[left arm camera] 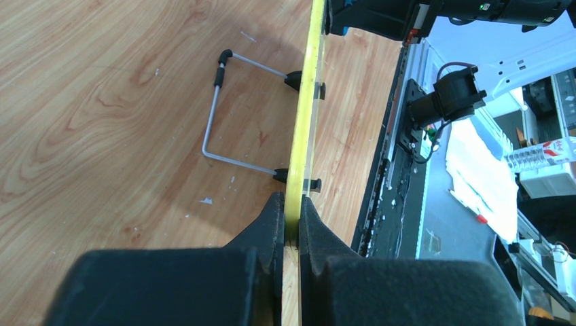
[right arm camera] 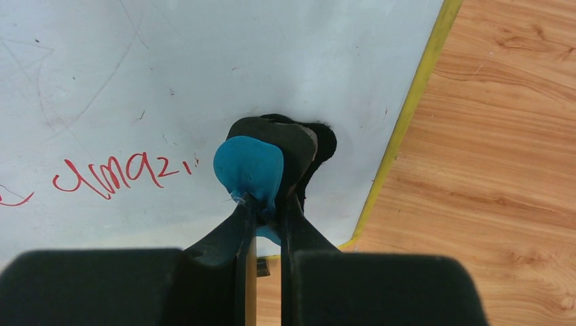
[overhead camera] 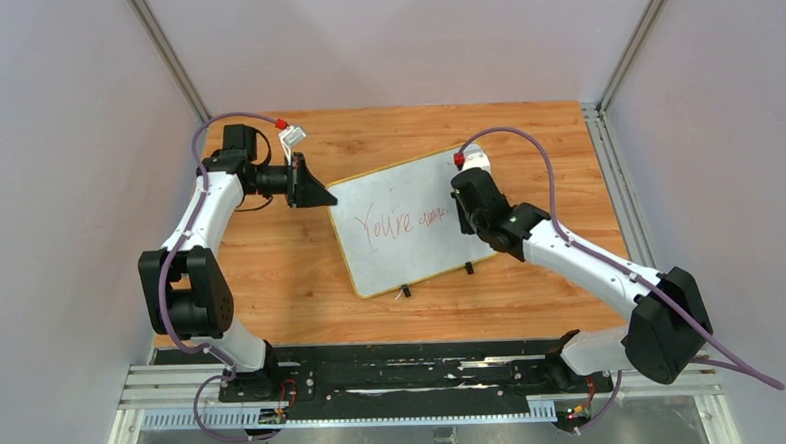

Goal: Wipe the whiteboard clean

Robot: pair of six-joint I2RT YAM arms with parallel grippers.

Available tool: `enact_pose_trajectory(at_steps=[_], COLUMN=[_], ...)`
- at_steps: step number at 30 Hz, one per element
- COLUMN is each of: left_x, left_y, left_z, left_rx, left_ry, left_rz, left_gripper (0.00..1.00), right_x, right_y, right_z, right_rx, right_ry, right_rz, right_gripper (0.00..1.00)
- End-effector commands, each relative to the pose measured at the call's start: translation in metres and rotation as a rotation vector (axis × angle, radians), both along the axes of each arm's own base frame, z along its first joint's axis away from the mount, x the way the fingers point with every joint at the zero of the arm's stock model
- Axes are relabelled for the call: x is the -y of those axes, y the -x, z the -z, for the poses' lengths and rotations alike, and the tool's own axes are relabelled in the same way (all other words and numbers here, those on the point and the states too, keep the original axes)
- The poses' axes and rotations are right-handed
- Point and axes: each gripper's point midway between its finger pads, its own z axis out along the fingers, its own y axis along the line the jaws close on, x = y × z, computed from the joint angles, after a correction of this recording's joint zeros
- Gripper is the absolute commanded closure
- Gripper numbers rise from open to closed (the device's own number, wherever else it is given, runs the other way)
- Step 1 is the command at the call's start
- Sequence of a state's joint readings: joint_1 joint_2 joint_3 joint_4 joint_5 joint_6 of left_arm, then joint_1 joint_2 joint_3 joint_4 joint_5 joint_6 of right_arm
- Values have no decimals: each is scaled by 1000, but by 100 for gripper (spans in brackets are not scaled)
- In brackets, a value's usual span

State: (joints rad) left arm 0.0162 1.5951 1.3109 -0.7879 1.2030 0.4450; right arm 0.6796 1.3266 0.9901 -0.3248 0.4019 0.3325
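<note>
The whiteboard (overhead camera: 417,176) lies at an angle mid-table, white with a yellow rim and red writing (overhead camera: 389,223) across it. My left gripper (overhead camera: 320,196) is shut on the board's left corner. In the left wrist view its fingers (left arm camera: 270,224) clamp the yellow rim (left arm camera: 307,115), seen edge-on. My right gripper (overhead camera: 465,215) is over the board's right side, shut on a small blue and black eraser (right arm camera: 255,165). The eraser is pressed to the white surface (right arm camera: 204,61), just right of the red writing (right arm camera: 112,178). The right gripper (right arm camera: 268,207) pinches the eraser's near end.
A bent wire stand (left arm camera: 216,112) joins two black clips (left arm camera: 294,80) on the board's near long edge. Wooden tabletop (overhead camera: 271,267) surrounds the board. A black rail (overhead camera: 405,367) with the arm bases runs along the near edge. Grey walls enclose the table.
</note>
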Motion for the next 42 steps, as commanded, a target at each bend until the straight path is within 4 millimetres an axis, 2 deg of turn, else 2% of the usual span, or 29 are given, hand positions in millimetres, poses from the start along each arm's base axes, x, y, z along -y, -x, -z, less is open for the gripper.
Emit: enact_pose_trajectory(at_steps=[1, 7, 14, 20, 24, 28, 35, 38, 42], left_x=[-5, -6, -6, -5, -5, -5, -6, -6, -6], left_y=[-3, -2, -3, -4, -4, -4, -2, -2, -1], left_z=[24, 25, 25, 25, 24, 25, 26, 26, 25], left_rx=[-1, -1, -2, -2, -3, -3, -5, -4, -3], left_ry=[-95, -97, -96, -95, -92, -93, -98, -99, -99], left_rz=[-9, -9, -9, -9, -8, -7, -2, -2, -3], left_gripper=[100, 100, 100, 100, 100, 100, 100, 100, 100], right_x=[-2, -9, -13, -11, -5, 7, 32, 33, 22], right_y=[-5, 9, 20, 20, 27, 28, 15, 11, 7], right_z=[-5, 19, 33, 30, 35, 35, 19, 13, 13], right_rx=[21, -36, -66, -66, -74, -60, 1, 9, -5], right_ry=[-32, -64, -56, -45, -46, -13, 28, 26, 4], right_rz=[17, 12, 12, 14, 25, 56, 126, 118, 75], right_gripper=[99, 99, 99, 99, 99, 99, 99, 99, 99])
